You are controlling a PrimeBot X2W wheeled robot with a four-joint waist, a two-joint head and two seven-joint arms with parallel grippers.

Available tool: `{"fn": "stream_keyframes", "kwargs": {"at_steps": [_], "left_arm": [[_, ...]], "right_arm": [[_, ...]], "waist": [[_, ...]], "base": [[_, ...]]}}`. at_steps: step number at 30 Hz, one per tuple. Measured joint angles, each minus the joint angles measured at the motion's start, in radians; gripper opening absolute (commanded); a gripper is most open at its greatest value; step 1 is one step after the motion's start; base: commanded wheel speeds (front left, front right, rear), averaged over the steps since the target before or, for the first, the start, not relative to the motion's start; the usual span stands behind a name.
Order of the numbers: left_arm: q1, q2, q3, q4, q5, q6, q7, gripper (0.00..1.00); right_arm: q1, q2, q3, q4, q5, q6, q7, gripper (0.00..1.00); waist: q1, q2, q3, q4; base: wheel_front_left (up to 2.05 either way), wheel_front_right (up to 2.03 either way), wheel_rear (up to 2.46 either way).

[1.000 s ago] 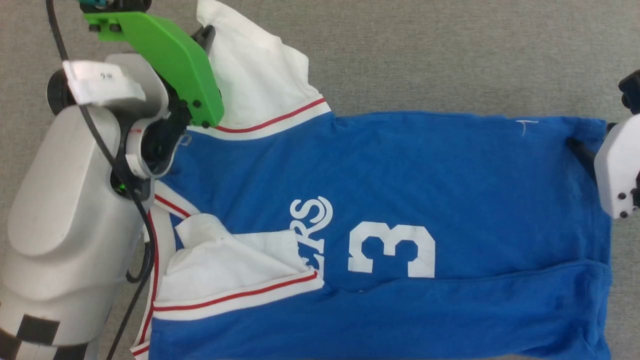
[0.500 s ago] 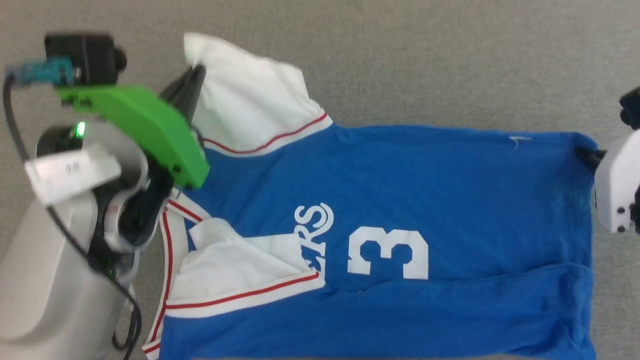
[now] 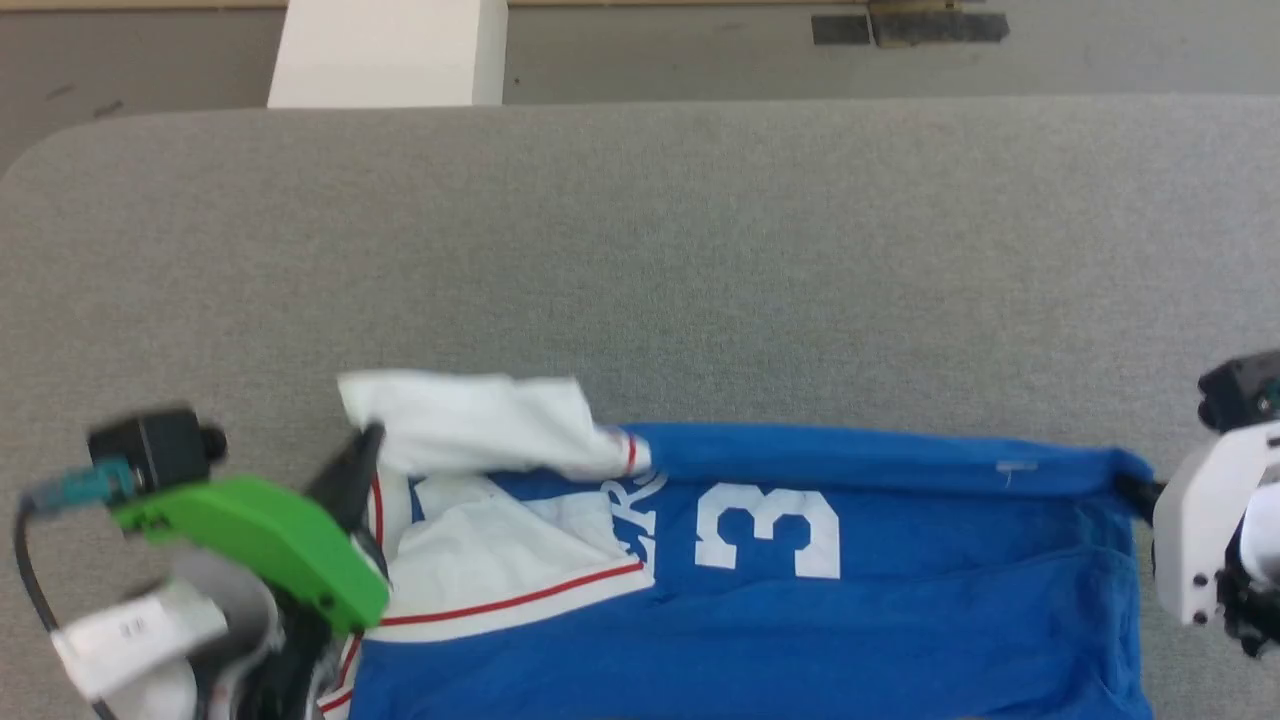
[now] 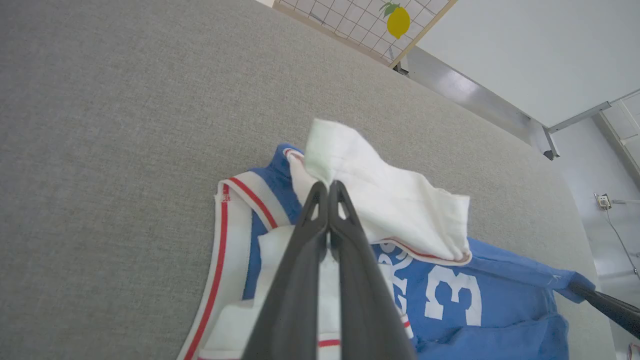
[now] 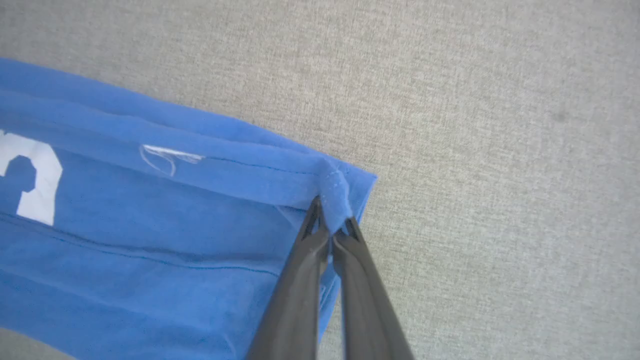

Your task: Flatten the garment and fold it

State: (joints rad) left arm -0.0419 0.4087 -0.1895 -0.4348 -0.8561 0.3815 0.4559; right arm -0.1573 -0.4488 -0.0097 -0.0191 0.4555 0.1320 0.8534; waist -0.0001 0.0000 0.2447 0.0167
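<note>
The garment (image 3: 900,610), bright blue with white sleeves, red-striped trim and a white "3", lies lengthwise along the near part of the grey table (image 3: 700,250). My left gripper (image 3: 362,447) is shut on the far white sleeve (image 4: 400,195), which it holds lifted and drooping over the lettering. In the left wrist view, that gripper (image 4: 329,186) has its tips pinched into the white cloth. My right gripper (image 3: 1135,490) is shut on the far hem corner. The right wrist view shows blue fabric (image 5: 125,225) bunched between its closed tips (image 5: 330,230). The far long edge hangs raised between the two grippers.
The table's far edge runs across the head view, with a rounded corner at the far left (image 3: 40,160). A white pillar (image 3: 390,50) stands on the floor beyond it. Bare grey tabletop stretches behind the garment. The right arm's dark finger (image 4: 605,307) shows in the left wrist view.
The head camera has tilted up, bringing the table's far edge into view. The right gripper has shut on the hem corner. Both grippers have lifted the far edge and drawn it toward me.
</note>
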Motion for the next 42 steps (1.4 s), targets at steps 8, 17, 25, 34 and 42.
{"fn": "stream_keyframes", "kwargs": {"at_steps": [8,17,25,34,42], "left_arm": [[0.211,-0.049,0.017,0.053,-0.055,0.028,-0.041,0.0],[0.232,-0.055,0.008,0.209,-0.06,0.023,-0.035,1.0],[0.232,0.02,0.014,0.2,-0.009,0.079,-0.007,1.0],[0.08,0.102,0.047,0.055,0.221,0.014,-0.308,1.0],[-0.056,0.055,-0.049,0.185,0.359,-0.128,-0.634,1.0]], "right_arm": [[0.098,0.036,0.004,0.021,-0.021,0.0,0.007,0.0],[0.156,0.08,-0.003,0.053,-0.033,0.0,-0.003,1.0],[0.234,0.089,-0.084,-0.06,0.006,0.0,0.009,1.0],[0.248,0.11,-0.247,-0.183,0.044,0.0,0.051,1.0],[0.188,0.054,-0.114,-0.058,0.102,0.0,0.062,1.0]], "waist": [[0.0,0.0,-0.058,0.009],[0.0,0.0,-0.113,0.014],[0.0,0.0,-0.163,0.001],[0.0,0.0,-0.152,-0.002],[0.0,0.0,-0.095,0.002]], "base": [[0.0,0.0,0.0],[0.0,0.0,0.0],[0.0,0.0,0.0],[0.0,0.0,0.0],[0.0,0.0,0.0]]}}
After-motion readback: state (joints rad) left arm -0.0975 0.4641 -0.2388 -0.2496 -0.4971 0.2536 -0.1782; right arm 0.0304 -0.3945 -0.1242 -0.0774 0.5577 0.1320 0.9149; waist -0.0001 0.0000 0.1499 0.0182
